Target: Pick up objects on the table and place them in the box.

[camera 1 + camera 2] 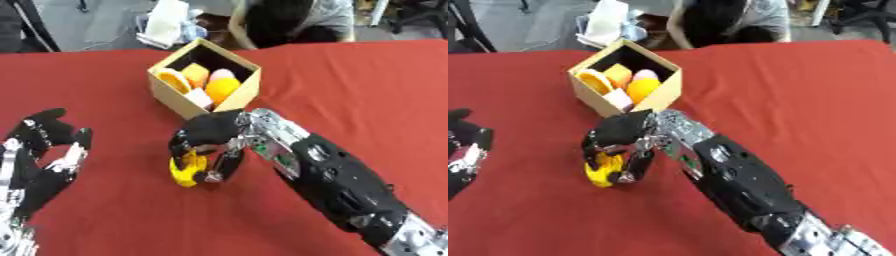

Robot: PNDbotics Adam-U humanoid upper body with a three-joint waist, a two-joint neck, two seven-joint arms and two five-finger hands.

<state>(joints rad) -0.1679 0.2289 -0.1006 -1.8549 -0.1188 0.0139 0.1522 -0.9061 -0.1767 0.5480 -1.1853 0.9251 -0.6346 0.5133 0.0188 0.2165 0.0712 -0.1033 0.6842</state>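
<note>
The bench (367,85), draped in red cloth, carries everything here and gives the yellow and orange pieces a plain ground to stand out against.

The right arm (337,182) is next in bulk. It runs in from the lower right corner and slants up and left across the cloth, an angle that lets its robot hand reach the target more from the side than from above.

The left robot hand (44,150) sits idle near the left edge, palm showing and fingers relaxed upward. It holds nothing and lies well apart from the work, probably parked there so the right arm has room.

The cardboard box (175,97) stands toward the far middle of the bench, turned corner-on, with its top open. Rounded yellow, orange and pink items (210,82) are already packed inside, so part of the task looks done. The box sits just beyond the working hand, which keeps the carry short.

The right robot hand (210,145) is bent downward, its fingers curled around a yellow object (187,169). I judge this to be a grasp in progress or just completed.

That yellow object is small. It appears to rest on the cloth, near the box's front corner, though contact with the cloth is hard to confirm. Its exact shape is hidden by the fingers.
</note>
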